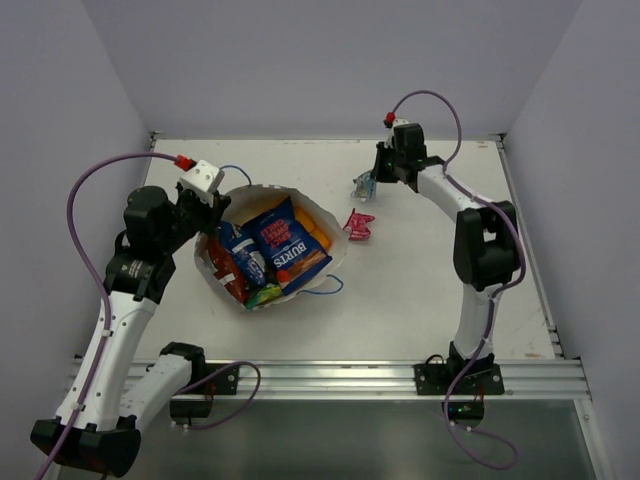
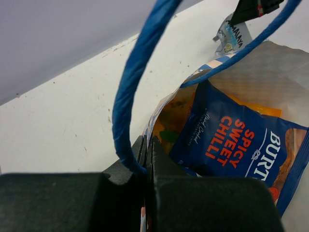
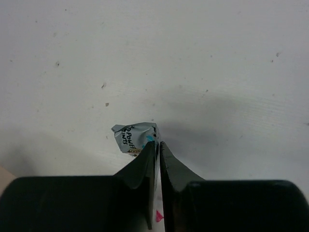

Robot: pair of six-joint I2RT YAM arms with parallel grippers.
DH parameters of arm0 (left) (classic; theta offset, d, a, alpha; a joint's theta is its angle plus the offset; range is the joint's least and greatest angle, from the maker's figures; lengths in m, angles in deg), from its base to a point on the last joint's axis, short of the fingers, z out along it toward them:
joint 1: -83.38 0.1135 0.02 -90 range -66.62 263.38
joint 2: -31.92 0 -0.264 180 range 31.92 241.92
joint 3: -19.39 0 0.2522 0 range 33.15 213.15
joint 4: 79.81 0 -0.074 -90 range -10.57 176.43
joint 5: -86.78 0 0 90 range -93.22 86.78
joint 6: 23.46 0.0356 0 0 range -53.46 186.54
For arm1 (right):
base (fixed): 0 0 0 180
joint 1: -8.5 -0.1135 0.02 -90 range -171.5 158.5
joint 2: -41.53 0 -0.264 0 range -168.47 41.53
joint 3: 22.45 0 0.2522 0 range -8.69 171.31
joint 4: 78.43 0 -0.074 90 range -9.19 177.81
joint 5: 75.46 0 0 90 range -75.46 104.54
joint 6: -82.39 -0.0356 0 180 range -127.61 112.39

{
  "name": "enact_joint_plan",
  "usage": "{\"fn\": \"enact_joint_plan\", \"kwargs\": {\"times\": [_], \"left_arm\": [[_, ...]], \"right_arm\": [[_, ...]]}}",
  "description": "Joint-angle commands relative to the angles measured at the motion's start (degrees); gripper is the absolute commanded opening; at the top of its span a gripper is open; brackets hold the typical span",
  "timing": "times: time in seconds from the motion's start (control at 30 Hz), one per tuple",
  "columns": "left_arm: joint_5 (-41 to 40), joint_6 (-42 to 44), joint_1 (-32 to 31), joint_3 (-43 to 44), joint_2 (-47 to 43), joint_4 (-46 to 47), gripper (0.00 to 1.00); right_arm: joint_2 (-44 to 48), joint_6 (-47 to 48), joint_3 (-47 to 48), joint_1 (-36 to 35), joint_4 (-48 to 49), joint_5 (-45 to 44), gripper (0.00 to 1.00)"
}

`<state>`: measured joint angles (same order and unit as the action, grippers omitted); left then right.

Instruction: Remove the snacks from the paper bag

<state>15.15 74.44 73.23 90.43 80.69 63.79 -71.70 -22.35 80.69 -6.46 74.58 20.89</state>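
Paper bag (image 1: 300, 195): stands upright at the left middle of the table (image 1: 420, 290), mouth gaping up so you look straight in. Contents, near to far: a green packet (image 1: 262, 296) at the near lip, a large blue packet (image 1: 285, 243) across the middle, an orange packet (image 1: 318, 235) tucked behind it; smaller ones sit along the left wall, too crowded to sort. Left gripper (image 2: 147, 150): closed almost to nothing on the bag's rim at the foot of the blue cord handle (image 2: 126, 92), pinning the mouth open. Pink packet (image 1: 358, 224): already out, lying on the table just right of the bag and apart from it. Right gripper (image 3: 157, 147): farther back, well clear of the bag, fingers pressed together on a silver packet (image 3: 131, 137), gripped by one edge with the crumpled end sticking out past the tips; you cannot tell whether it touches the table. Step in hand, by my reading: one small snack is lifted out and is being delivered, with most of the load left in the bag. Next move calls for you to bring that packet low over bare table beyond the pink one, part the fingers, then return to the bag's mouth, with the big blue packet the easiest reach. Leave the left grip as it is so the bag cannot slide.
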Motion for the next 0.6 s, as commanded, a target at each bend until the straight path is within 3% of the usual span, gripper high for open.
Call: {"fn": "enact_joint_plan", "kwargs": {"times": [0.0, 0.07, 0.1, 0.2, 0.3, 0.37, 0.57], "left_arm": [[0.44, -1.31, 0.13, 0.20, -1.67, 2.86, 0.00], [0.53, -1.49, 0.13, 0.29, -1.58, 2.86, 0.00], [0.61, -1.57, 0.13, 0.21, -1.58, 2.86, 0.00], [0.79, -1.66, 0.13, 0.29, -1.75, 2.86, 0.00], [0.44, -1.57, 0.13, 0.82, -2.10, 2.77, 0.00], [0.26, -1.49, 0.13, 1.08, -2.10, 2.68, 0.00], [-0.18, -1.40, 0.13, 1.26, -1.75, 2.51, 0.00]], "right_arm": [[-2.86, -2.13, 7.11, 0.46, 0.14, 3.50, 0.15], [-3.49, -2.31, 7.03, 0.72, -0.65, 1.57, 0.36], [-2.53, -2.22, 5.99, 0.90, -1.17, 0.78, 0.54], [4.12, -0.65, 2.13, 0.72, -1.27, -0.28, 0.74], [11.86, 1.02, -2.79, -1.02, -1.27, 1.91, 0.84], [20.65, 2.86, -5.00, -2.96, -1.53, 3.05, 0.85], [38.33, 5.25, -9.14, -18.68, -2.77, 0.68, 0.86]]}}
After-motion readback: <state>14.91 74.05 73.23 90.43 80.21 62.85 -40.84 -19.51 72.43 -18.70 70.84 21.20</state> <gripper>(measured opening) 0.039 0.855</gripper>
